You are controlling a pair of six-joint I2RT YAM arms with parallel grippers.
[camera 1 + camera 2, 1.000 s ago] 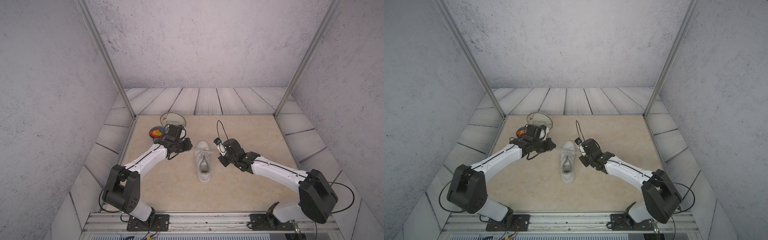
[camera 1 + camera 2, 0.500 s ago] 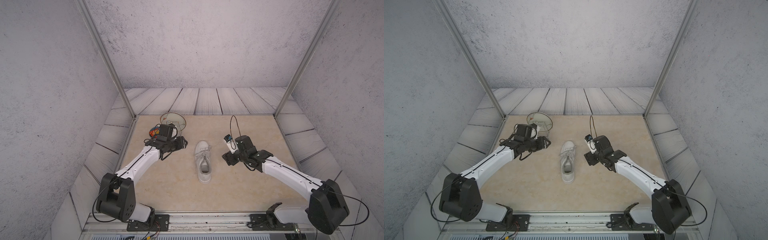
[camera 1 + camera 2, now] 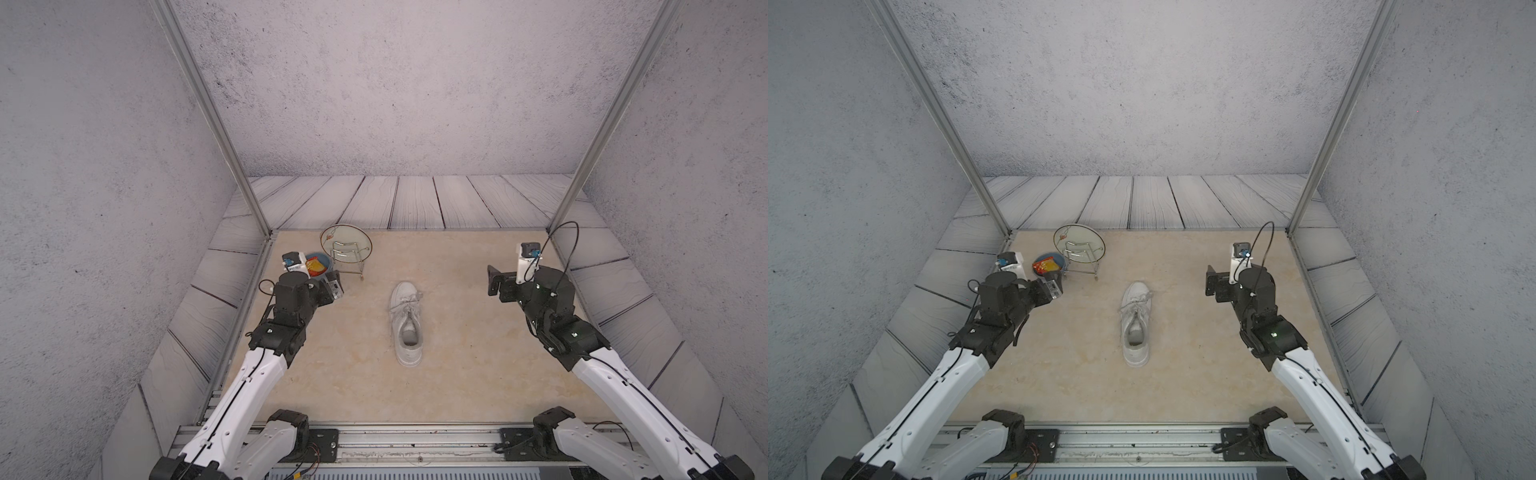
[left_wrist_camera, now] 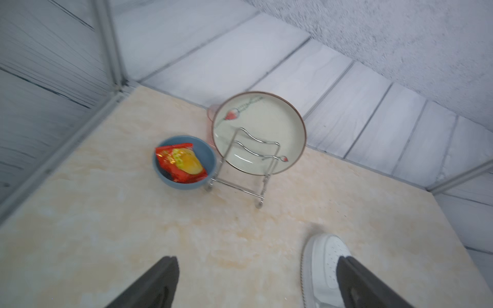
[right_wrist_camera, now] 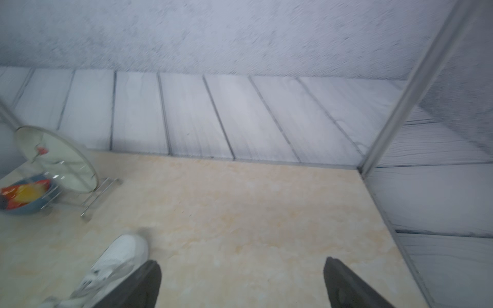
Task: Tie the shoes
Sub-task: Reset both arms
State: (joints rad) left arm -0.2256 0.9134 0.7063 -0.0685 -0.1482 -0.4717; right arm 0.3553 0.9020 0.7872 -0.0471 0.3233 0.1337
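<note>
Both arms have backed off the shoe [image 3: 406,328] since a second ago. They were huddled right up against its sides with the jaws clenched. Now they're spread well apart, the left end effector [image 3: 333,286] out by the left edge of the table [image 3: 457,365] and the right end effector [image 3: 496,281] over toward the right edge. Both are released now: each wrist view shows a pair of dark fingers [image 4: 160,282] standing wide apart with nothing between them. Neither one is touching anything.

The shoe itself hasn't budged. It sits flat on its sole in about the middle of the table, toe toward the far edge, heel toward the near edge. It's all white, greyish inside. The laces [image 3: 409,300] are bunched over the tongue with a bit poking out on the right side. I can't tell from the top views whether that's a proper bow or not. The left wrist view has its toe peeking out behind one finger, and the right wrist view is blurry but catches the toe too.

Other stuff: near the far left corner a plate [image 4: 258,125] leans in a wire rack [image 4: 237,188]. Just beside it toward the left edge is a blue bowl [image 4: 184,185] with a red and yellow snack packet [image 4: 181,164] in it. The left end effector hangs near that bowl, not touching it.
</note>
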